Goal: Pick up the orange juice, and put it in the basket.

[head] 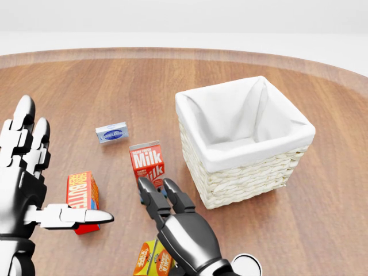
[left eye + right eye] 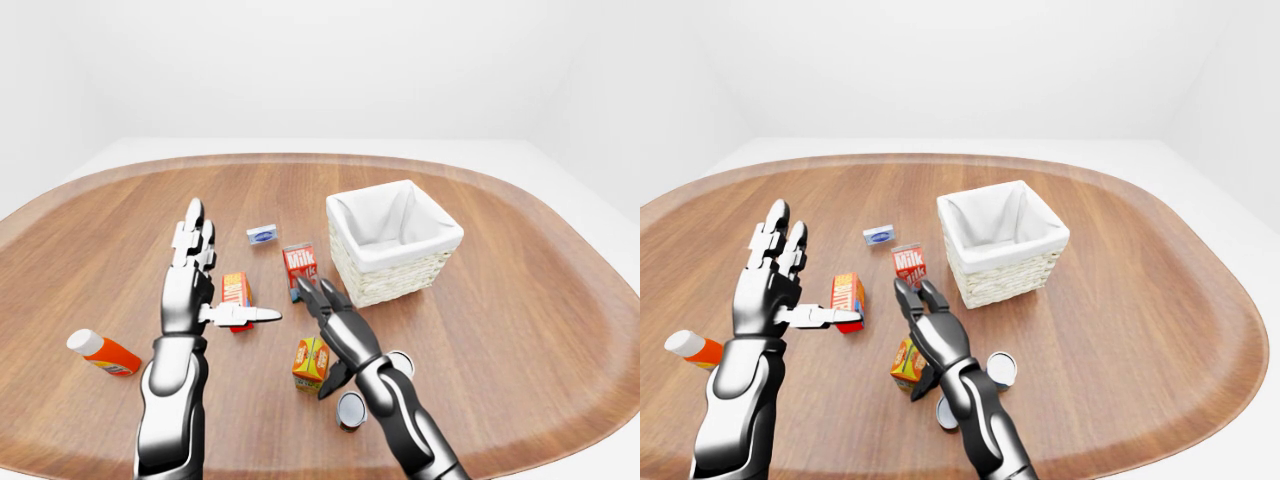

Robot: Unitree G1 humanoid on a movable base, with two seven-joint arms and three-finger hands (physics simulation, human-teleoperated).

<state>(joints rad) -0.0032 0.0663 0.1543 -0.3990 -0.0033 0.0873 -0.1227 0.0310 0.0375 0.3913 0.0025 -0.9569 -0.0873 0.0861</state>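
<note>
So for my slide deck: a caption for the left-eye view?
Both hands open: right hand over the orange juice, left hand raised, basket beyond.

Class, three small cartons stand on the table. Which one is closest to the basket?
The red milk carton, labelled "Milk", stands just left of the wicker basket. The butter box and orange juice carton sit farther away.

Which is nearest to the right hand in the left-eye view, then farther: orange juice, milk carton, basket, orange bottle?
1. Orange juice, beside the right hand, on its left.
2. Milk carton, just above.
3. Basket, upper right.
4. Orange bottle, far left.
</note>
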